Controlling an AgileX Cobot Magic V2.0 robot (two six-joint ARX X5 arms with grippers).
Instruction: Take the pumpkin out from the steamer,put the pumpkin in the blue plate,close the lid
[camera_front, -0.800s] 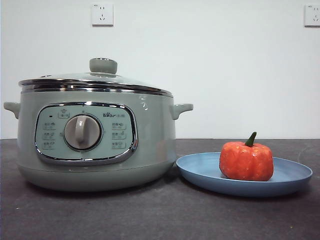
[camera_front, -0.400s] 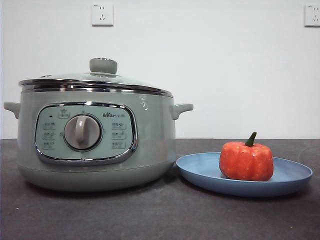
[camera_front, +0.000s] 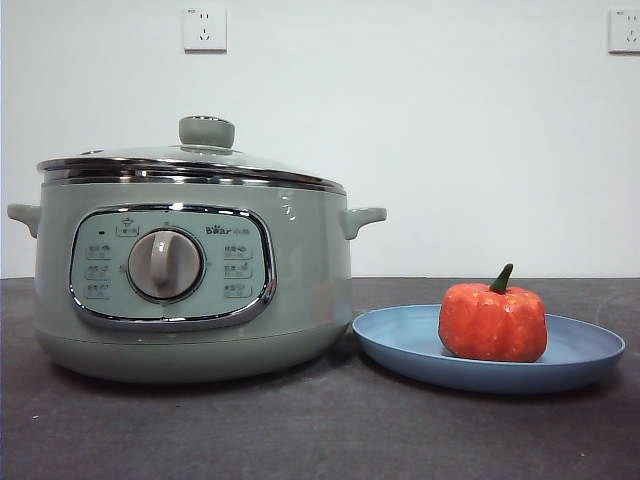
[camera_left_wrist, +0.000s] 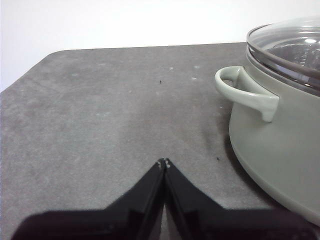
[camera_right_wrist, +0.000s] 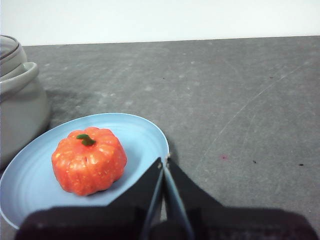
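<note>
The pumpkin (camera_front: 492, 322) sits upright on the blue plate (camera_front: 400, 345), its dark green stem curving up, resting a little off the plate's centre on the side away from the steamer (camera_front: 300, 290). The plate lies flat on the dark grey table (camera_front: 320, 430), its rim just beside the steamer's base; from the front view I cannot tell whether the two touch. The lid (camera_front: 190, 163) is seated on the steamer, its steel rim level all round and the pale-green knob standing on top. The steamer's control panel and grey dial face the front edge of the table.

The right gripper (camera_right_wrist: 164, 161) has its jaws pressed together, tips meeting, with nothing between them. It hangs just beside the plate's rim, on the side away from the steamer, and the pumpkin is near it but apart, further in on the plate towards the steamer. The gripper touches neither plate nor pumpkin, as far as the wrist view shows.

The left gripper (camera_left_wrist: 164, 162) also has its jaws closed tip to tip and holds nothing. It is over bare table on the steamer's other side, near one of the steamer's small side handles (camera_left_wrist: 245, 92), well apart from the pumpkin, which does not show in the left wrist view. Neither arm shows in the front view. Two white wall sockets (camera_front: 204, 28) sit on the wall behind.
</note>
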